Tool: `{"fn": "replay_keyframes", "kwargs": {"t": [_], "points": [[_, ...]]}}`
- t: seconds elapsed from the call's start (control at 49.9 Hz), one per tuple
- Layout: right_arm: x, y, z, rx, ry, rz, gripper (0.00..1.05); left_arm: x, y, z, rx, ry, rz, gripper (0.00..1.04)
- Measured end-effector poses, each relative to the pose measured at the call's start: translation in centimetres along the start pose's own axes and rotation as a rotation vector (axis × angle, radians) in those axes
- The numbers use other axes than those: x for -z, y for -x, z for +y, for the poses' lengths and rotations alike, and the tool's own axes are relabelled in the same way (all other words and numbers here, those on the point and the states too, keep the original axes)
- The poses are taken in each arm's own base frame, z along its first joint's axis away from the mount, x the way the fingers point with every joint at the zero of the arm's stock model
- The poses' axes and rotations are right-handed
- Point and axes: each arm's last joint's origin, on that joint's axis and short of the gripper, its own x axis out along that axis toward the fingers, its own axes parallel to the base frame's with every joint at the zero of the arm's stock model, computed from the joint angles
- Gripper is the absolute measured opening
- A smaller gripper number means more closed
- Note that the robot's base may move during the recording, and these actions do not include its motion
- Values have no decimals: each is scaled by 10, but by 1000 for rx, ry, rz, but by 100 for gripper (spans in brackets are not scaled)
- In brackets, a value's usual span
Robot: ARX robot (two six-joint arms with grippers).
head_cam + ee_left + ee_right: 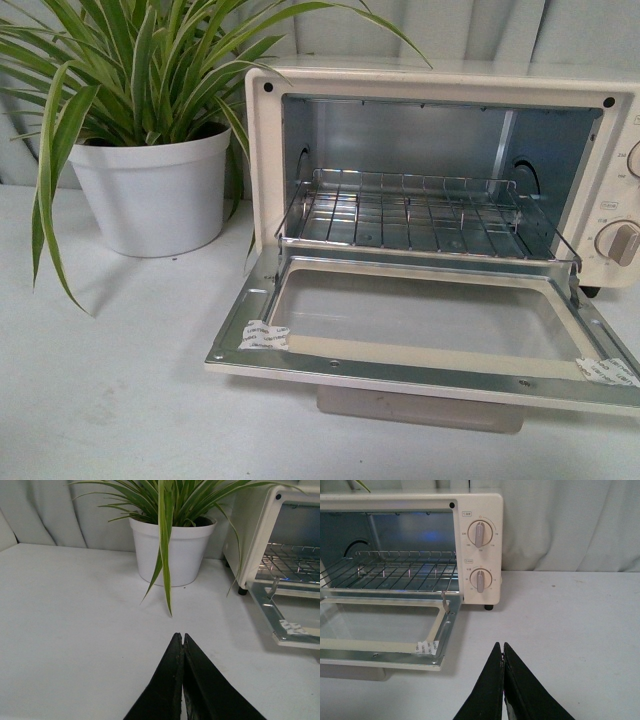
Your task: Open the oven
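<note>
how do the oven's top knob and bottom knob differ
On the cream-white toaster oven, the upper grey knob wears a long arc of numbers; the lower grey knob has sparser marks. Upper sits by the top edge, lower near the black foot. Both point upright.

The oven point(262, 150) is cased in smooth cream enamel, with shiny metal lining. Its door point(420, 320) is glazed; a matt pot point(155, 195) is seen.

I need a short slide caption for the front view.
Oven with door folded down, wire rack visible, beside a potted plant.
</note>
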Motion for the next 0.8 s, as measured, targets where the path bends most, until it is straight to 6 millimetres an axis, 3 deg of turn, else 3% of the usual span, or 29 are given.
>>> {"fn": "replay_keyframes", "kwargs": {"t": [0.16,0.602,0.662,0.802], "points": [[0,0,0,2,0,0,1,0,0,10,-17,-2,2,4],[0,0,0,0,0,0,1,0,0,11,-13,-2,2,4],[0,0,0,0,1,0,7,0,0,11,-13,-1,2,10],[0,0,0,0,1,0,38,0,0,11,-13,-1,2,39]]}}
